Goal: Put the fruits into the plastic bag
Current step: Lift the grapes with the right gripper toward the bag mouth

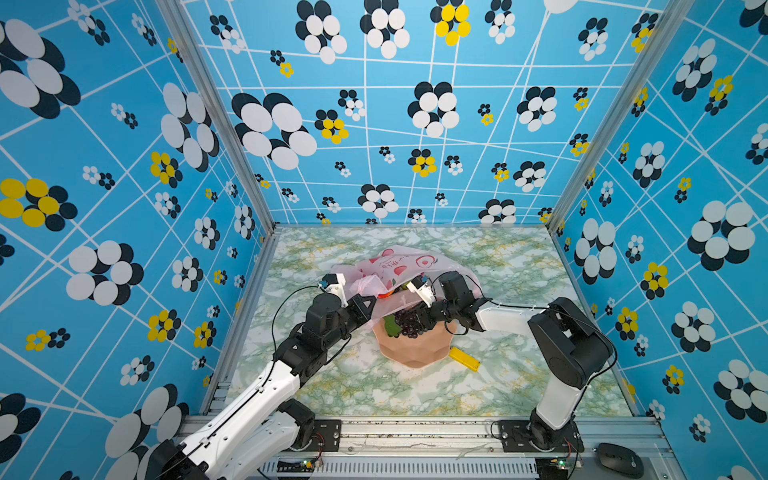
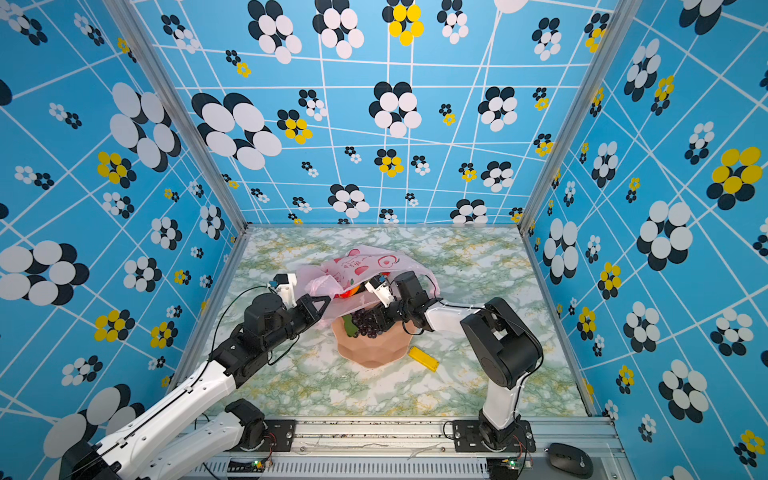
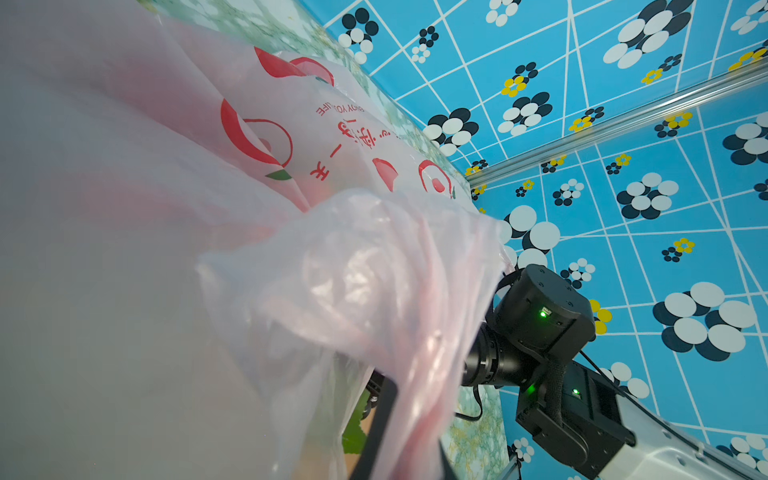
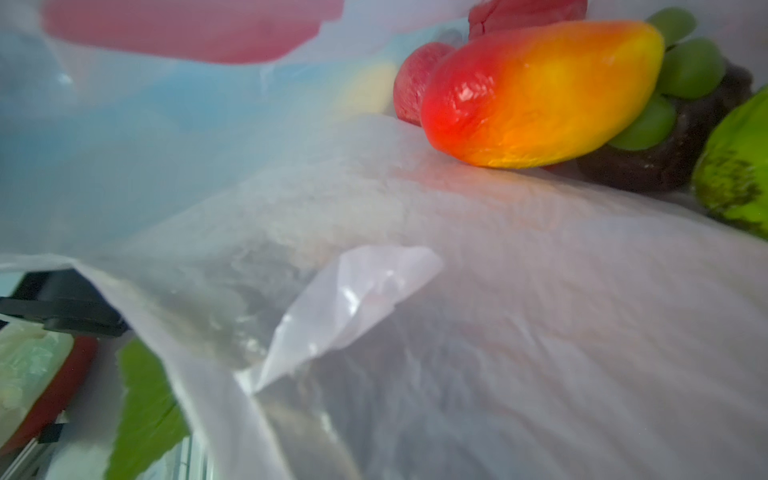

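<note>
Translucent pale-pink crinkly plastic bag (image 1: 409,257) w/ red prints holds glossy red-yellow mango (image 4: 540,95); dark purple grapes (image 1: 409,323) sit beside mouth.

Bright, even light; plastic bag (image 4: 540,332) blurs close-up.

**Print on the bag**

We read one line only: red capitals on the plastic bag (image 3: 332,137), upside down in the left wrist view and creased, "ENJOY YO… LIFE". Red brush characters sit beside it; we cannot read them.
</note>
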You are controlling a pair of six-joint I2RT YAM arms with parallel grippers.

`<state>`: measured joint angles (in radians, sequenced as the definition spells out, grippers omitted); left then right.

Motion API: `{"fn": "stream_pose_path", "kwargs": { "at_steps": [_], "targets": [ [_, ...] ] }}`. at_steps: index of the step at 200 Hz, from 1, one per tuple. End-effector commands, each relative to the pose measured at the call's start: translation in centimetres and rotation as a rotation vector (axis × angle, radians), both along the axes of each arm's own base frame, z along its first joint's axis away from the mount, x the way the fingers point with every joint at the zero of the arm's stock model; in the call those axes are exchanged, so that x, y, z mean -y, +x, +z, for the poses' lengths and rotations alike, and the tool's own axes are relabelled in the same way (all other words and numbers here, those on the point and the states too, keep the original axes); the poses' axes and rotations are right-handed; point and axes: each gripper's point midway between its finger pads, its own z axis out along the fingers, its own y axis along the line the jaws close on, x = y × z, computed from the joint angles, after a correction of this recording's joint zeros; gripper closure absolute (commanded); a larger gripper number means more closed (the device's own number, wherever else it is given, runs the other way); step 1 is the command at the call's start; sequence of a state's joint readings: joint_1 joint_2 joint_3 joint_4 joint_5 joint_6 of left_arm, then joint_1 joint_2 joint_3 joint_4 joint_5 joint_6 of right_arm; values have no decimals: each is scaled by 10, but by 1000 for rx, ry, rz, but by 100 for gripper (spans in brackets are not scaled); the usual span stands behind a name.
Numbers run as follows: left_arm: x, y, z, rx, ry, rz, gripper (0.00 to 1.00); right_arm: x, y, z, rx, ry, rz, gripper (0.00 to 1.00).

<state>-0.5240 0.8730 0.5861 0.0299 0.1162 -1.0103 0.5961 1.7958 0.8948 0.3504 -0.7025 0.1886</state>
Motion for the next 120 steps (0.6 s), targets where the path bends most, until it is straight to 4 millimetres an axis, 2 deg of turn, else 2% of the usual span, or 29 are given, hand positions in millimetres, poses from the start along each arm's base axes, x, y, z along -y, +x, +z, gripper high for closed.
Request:
{"fn": "stream_pose_path", "kwargs": {
  "at_steps": [1, 62, 88, 120],
  "targets": [
    [0, 1, 18, 39, -26, 1, 100, -6, 5, 55, 27, 192, -11, 62],
    [3, 4, 27, 53, -37, -6, 100, 7, 9, 100, -83, 464, -78, 63],
    [4, 4, 29, 60, -38, -10, 100, 14, 2, 123, -94, 579, -82, 64],
    [6, 4, 29, 59, -35, -12, 100, 23, -12, 136, -91, 583, -88, 64]
  ]
}}
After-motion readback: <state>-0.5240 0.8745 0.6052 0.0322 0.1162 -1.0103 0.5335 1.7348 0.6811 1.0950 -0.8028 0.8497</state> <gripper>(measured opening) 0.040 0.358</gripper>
